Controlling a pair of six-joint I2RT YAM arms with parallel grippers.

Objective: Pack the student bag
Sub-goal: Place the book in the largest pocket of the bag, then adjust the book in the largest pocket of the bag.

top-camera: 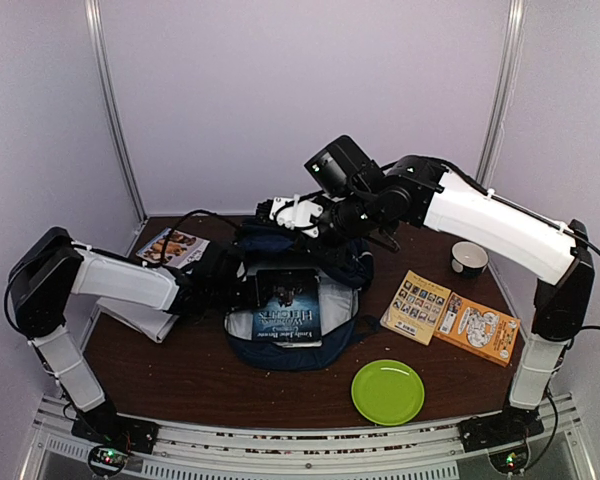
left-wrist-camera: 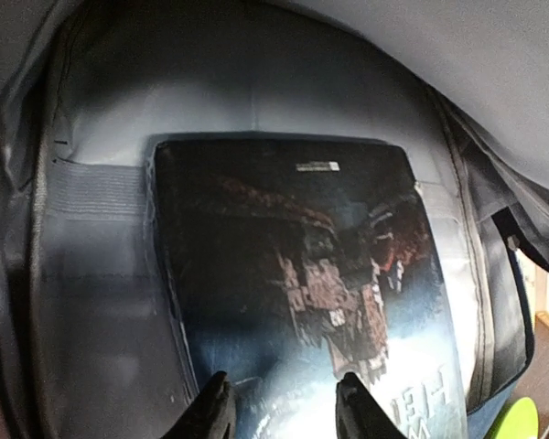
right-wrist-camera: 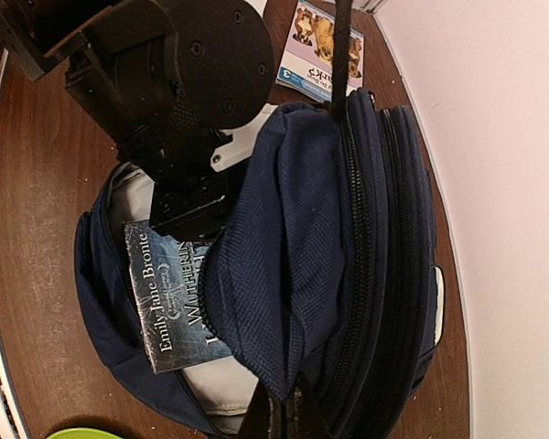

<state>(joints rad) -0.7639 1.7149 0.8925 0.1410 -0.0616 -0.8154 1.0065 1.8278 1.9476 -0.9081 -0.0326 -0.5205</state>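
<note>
Pale lilac walls close off a dark brown table [top-camera: 190,375]. At its centre lies the backpack [top-camera: 290,357], navy and unzipped, with its mouth facing up and its light grey lining [left-wrist-camera: 110,320] showing. 1 book [top-camera: 288,305] with a dark blue cover lies flat on that lining inside the main compartment. The right wrist view shows "Emily Jane Bronte" printed on it.

The left gripper [top-camera: 248,290] reaches in from 9 o'clock to the book's left edge. Its 2 fingers [left-wrist-camera: 215,413] stand partly apart, with the cover showing between them. Nothing is pinched between them, and I cannot tell whether the tips touch the cover.

The right gripper [right-wrist-camera: 279,413] comes in from 1 o'clock. It is closed tight on a fold of the backpack's navy flap [right-wrist-camera: 274,265], holding the flap lifted off the opening on the 12 o'clock side of the book.

Around the backpack, a green plate [top-camera: 388,392] sits at 5 o'clock, near the front edge. A yellow card [top-camera: 416,307] and an orange card [top-camera: 477,328] lie side by side at 3 o'clock. A small cup [top-camera: 469,259] stands at 2 o'clock, and a picture booklet [top-camera: 170,247] lies at 10 o'clock.
</note>
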